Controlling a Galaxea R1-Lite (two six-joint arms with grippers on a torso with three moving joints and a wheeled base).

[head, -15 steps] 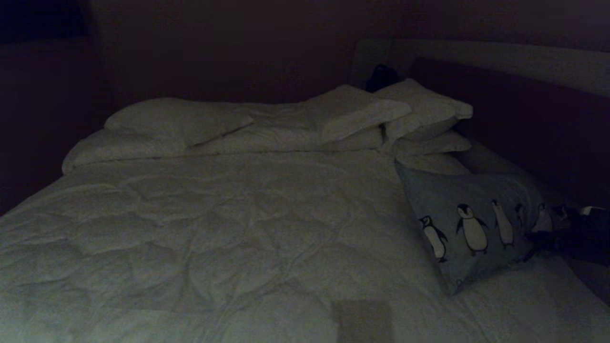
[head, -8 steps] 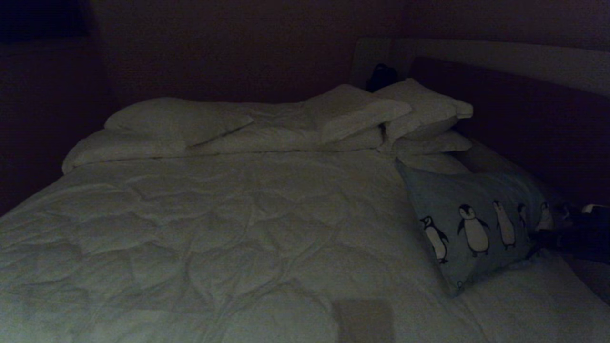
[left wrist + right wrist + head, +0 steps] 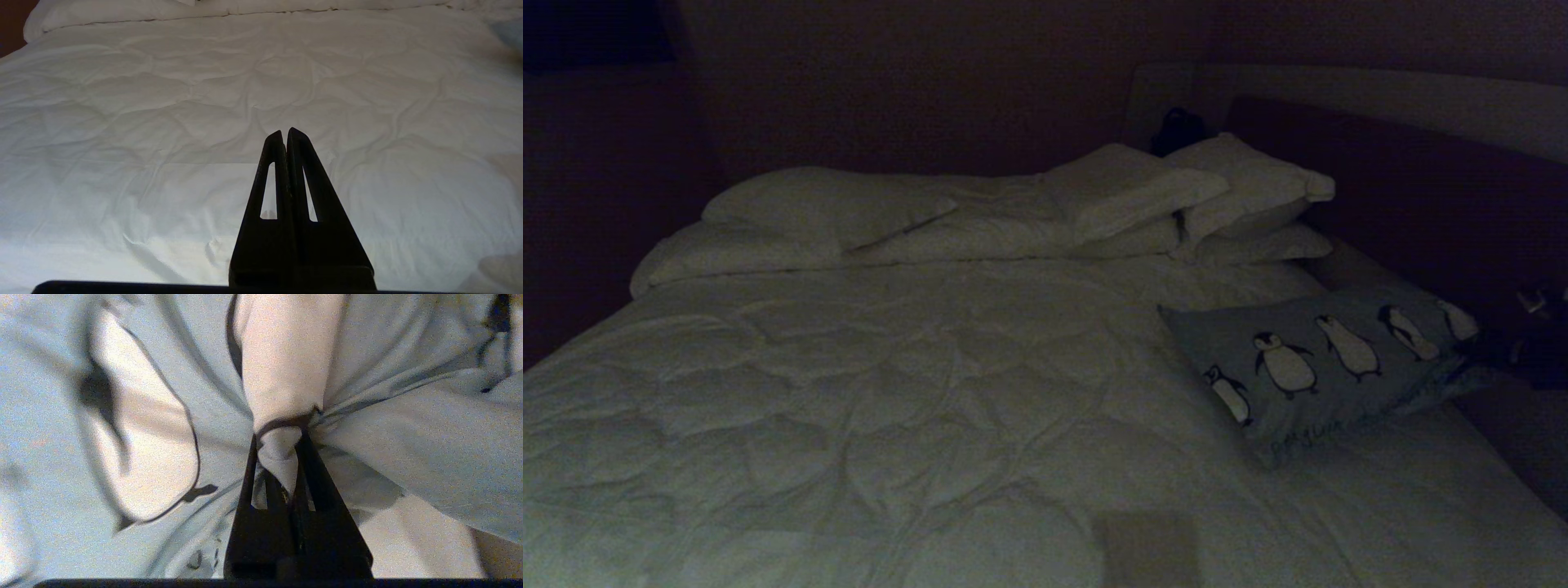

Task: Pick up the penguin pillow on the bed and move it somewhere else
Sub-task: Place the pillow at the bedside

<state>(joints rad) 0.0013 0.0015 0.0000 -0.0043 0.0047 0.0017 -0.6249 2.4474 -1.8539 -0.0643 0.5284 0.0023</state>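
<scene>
The bed (image 3: 890,392) spreads wide under a wrinkled, quilted white duvet, with plump white pillows (image 3: 1127,192) stacked at its head. On its right side lies the penguin pillow (image 3: 1327,367) — rectangular, grey-blue, soft (one end bunched). The right gripper (image 3: 280,435) pinches that puckered fabric tight. The left gripper (image 3: 285,132) hangs closed over the duvet — empty.

Bed (image 3: 890,392): duvet of white quilted cloth, matt, wrinkled. Penguin pillow (image 3: 1323,367) at 3 o'clock: soft grey-blue printed cloth, matt, creased where pinched. White pillows (image 3: 980,208) at 12 o'clock: plain smooth cloth. Left gripper (image 3: 285,134), right gripper (image 3: 278,441): black matt plastic by appearance.
</scene>
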